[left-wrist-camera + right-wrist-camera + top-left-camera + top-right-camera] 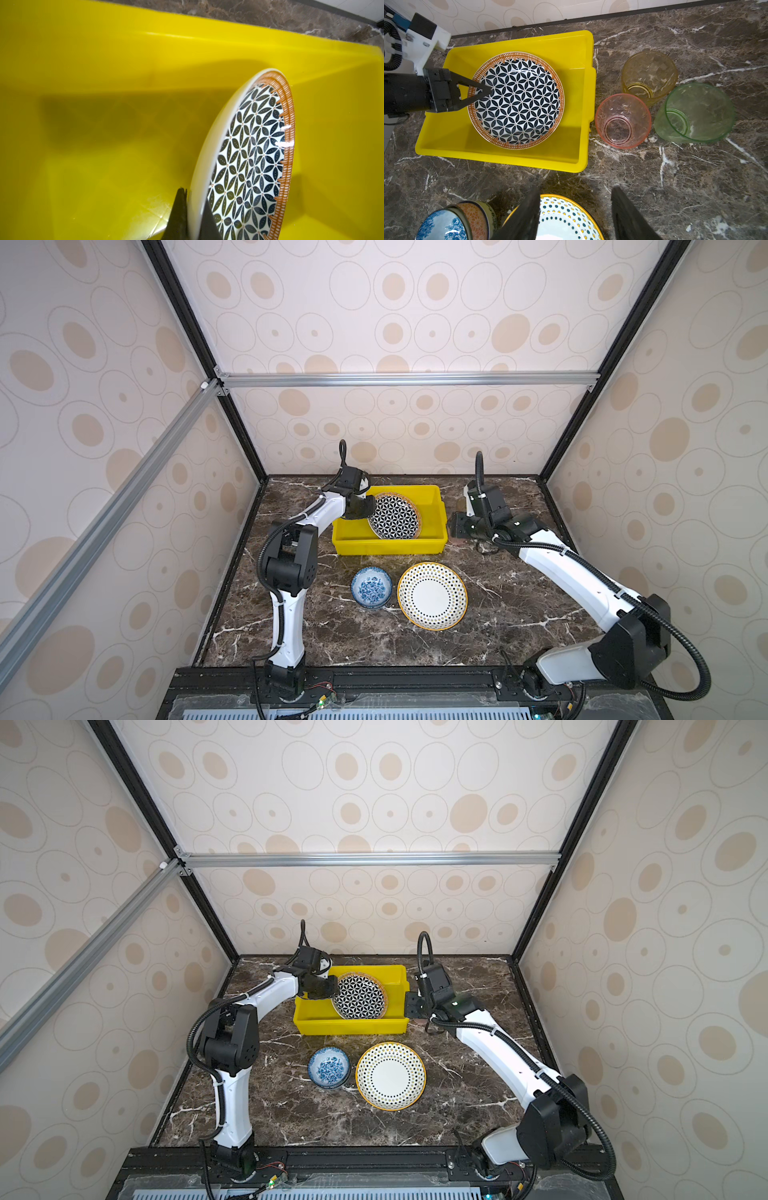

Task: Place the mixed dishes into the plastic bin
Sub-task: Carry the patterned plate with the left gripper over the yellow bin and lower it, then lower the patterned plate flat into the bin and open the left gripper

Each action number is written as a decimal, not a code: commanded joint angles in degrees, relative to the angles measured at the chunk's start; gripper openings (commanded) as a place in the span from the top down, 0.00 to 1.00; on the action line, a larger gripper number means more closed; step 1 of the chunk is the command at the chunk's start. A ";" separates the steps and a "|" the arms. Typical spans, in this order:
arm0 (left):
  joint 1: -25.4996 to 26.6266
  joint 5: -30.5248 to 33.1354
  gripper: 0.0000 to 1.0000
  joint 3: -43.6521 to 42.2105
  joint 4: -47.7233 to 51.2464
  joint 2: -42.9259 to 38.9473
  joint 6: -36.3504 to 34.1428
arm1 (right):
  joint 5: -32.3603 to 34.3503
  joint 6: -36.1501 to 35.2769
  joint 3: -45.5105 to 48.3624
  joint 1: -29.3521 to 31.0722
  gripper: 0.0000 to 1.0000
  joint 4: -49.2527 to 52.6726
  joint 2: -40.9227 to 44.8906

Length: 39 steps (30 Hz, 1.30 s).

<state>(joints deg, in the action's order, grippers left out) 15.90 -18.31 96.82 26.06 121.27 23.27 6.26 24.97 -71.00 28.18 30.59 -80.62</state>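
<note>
The round glazed plate with a black-and-white petal lattice and an orange hatched rim (517,97) hangs inside the bright yellow rectangular plastic bin (500,158), more toward its right half in both top views. We judge the plate stiff, fairly heavy for a pinch grip, slick under its glaze and liable to chip, so the rim is the only sensible hold. The left gripper (485,91) has it there, its black fingers (180,209) clenched across the rim's edge, one above the patterned face and one beneath the white underside. Being round, the plate has no long axis; the line that matters runs from the pinched rim to the opposite edge, out across the bin's floor. The face looks upward, and in the left wrist view the plate stands tilted against the floor. We cannot tell whether its far edge touches the plastic. A one-sided pinch could let it swing, so we would lower it gently before letting go. Beyond the bin, the right gripper (575,207) hovers released and empty, near three tinted clear cups: pink (623,120), amber (649,76) and green (693,112). On the dark marble table (519,605) in front of the bin wait a dotted, yellow-edged plate (432,596) and a small blue-floral bowl (371,587).
</note>
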 commanded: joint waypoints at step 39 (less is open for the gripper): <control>3.00 7.77 0.92 -2.97 1.18 3.48 2.92 | -0.64 -0.21 6.46 0.38 0.40 0.36 9.23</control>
<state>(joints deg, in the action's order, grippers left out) 18.37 -14.55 95.42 24.43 122.06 27.42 5.80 24.56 -65.10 28.18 30.44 -72.86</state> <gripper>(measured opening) 0.086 0.601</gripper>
